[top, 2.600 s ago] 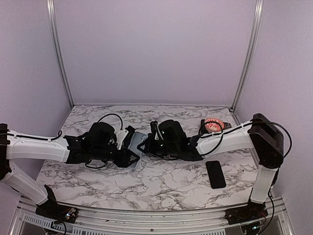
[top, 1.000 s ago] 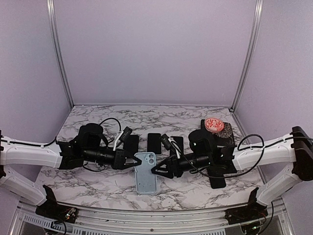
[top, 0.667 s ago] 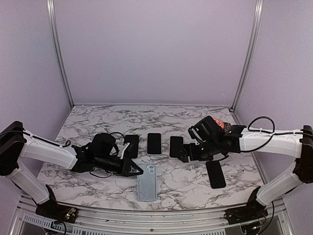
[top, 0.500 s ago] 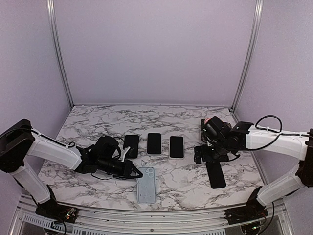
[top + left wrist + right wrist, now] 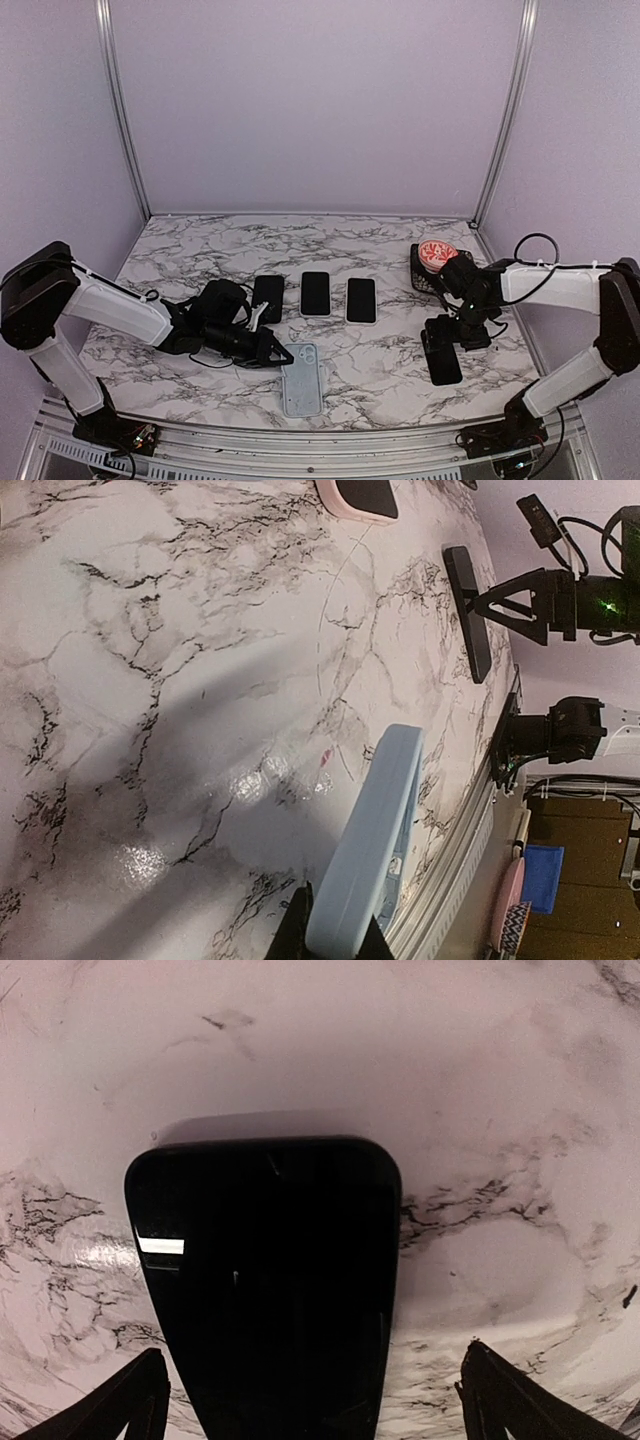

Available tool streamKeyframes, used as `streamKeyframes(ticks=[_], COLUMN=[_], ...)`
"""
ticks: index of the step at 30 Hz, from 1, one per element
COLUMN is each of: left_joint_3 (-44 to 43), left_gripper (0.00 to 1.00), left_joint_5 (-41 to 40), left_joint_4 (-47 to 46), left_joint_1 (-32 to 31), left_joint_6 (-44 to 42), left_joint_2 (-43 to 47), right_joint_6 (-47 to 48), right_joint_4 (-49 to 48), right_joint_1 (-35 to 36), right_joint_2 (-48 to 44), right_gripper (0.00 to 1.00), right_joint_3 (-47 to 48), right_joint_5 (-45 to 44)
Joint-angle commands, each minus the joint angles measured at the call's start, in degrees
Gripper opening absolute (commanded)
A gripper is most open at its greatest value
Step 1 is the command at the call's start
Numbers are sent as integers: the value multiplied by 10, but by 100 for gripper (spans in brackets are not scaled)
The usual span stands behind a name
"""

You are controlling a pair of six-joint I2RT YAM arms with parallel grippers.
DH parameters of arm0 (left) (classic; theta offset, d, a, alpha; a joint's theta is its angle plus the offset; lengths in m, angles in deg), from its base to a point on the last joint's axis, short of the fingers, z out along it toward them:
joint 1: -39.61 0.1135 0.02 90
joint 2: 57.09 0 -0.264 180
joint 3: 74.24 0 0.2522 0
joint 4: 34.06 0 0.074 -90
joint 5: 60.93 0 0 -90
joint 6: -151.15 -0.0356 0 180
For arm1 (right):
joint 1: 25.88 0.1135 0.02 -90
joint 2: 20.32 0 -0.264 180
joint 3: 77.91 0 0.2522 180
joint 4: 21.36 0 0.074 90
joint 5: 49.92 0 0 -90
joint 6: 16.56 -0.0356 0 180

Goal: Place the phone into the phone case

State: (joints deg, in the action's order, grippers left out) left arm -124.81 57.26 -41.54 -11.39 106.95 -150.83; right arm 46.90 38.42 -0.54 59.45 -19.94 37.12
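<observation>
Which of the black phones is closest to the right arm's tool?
The lone black phone on the right side, apart from the row of three; the right tool hangs open over its end.

A white table top [image 5: 200,240], veined in grey and black like marble, is being enclosed on the left, far and right sides by plain lilac walls [image 5: 320,100]. The far corners are being marked by two silver metal posts [image 5: 120,110]. The near edge is being bordered by a metal rail [image 5: 300,447]. Soft, even light is being thrown over everything, and a bright glare [image 5: 140,860] is being reflected from the glossy surface.
</observation>
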Motion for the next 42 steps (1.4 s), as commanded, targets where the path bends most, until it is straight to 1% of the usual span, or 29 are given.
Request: streamKeyframes(ticks=[1,6,11,13,21,23,26,30,32,37,42], left_joint_3=[-10,-6,-5,-6,-9,-9,-8,-9,-10,-10,-30], left_gripper=[0,0,0,0,0,0,0,0,0,0,0], left_joint_5=[2,1,0,0,1,2,3,3,4,2,-2], left_joint_4=[-10,-12,-12,-12,-12,-12,-12,-12,-12,-12,-14], left_joint_1=[-3,-3,-3,-2,-2,-2,-3,-3,-3,-2,-2], left_joint_6=[-2,-2,-2,-2,-3,-4,-4,-4,-4,-3,8], left_joint_2=[-5,-6,-4,-3,-8,-7,-6,-7,-8,-9,-33], right_joint_6=[39,50,45,43,32,29,25,25,26,25,13], right_joint_4=[-24,-16,12,23,45,55,65,62,65,64,56], right_joint_1=[-6,-6,-4,4,27,32,34,34,34,39,59], right_joint_2=[35,76,95,101,103,106,108,110,115,108,76], right_gripper=[99,99,87,86,92,92,89,79,72,51,43], right_joint_3=[3,20,35,42,47,46,42,39,41,56,87], right_joint_5=[51,50,34,33,45,35,23,7,0,-1,-11])
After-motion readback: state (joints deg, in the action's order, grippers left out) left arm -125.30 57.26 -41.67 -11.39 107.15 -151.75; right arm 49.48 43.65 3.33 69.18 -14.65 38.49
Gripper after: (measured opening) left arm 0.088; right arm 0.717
